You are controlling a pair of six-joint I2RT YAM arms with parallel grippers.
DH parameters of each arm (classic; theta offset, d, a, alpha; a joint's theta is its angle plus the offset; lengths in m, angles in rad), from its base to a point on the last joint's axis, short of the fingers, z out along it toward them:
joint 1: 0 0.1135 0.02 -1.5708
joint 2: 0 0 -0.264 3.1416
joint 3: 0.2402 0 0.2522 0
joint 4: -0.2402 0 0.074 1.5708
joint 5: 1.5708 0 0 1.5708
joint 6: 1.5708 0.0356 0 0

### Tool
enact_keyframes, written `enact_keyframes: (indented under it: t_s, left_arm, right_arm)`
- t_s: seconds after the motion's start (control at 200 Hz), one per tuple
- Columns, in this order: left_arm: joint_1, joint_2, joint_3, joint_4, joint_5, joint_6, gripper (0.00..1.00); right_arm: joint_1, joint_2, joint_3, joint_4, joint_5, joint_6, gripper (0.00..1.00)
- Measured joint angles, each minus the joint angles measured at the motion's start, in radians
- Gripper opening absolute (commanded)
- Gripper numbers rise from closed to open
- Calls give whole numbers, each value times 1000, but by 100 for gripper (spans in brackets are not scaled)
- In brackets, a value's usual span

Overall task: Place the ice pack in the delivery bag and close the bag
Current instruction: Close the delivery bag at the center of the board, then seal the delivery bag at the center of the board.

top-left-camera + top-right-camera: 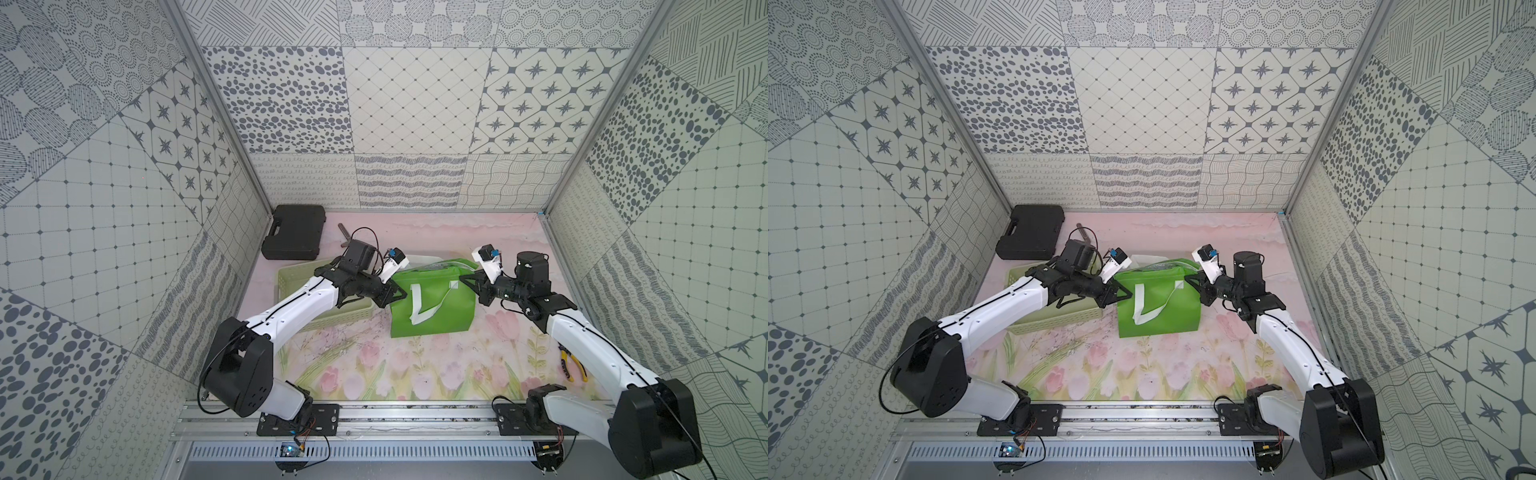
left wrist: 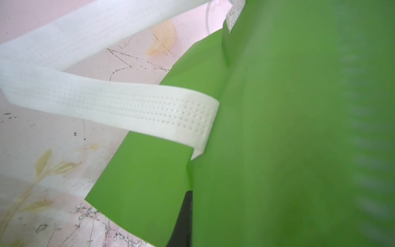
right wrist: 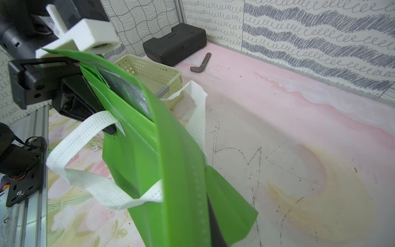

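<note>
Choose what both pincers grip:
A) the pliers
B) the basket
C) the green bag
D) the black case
C: the left pincer and the right pincer are each shut on the top edge of the bag, one at each end.
</note>
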Motion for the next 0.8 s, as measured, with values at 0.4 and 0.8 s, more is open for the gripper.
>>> enact_keyframes:
  t_s: [0.4,0.8]
  left_arm:
    - [6,21,23,-5,20,5,0]
    - [-16,18,37,-10,11,26,0]
  right_arm:
    - [3,-134,161,-215,47,3,68]
    - [224,157,638,-442,142,-46,66]
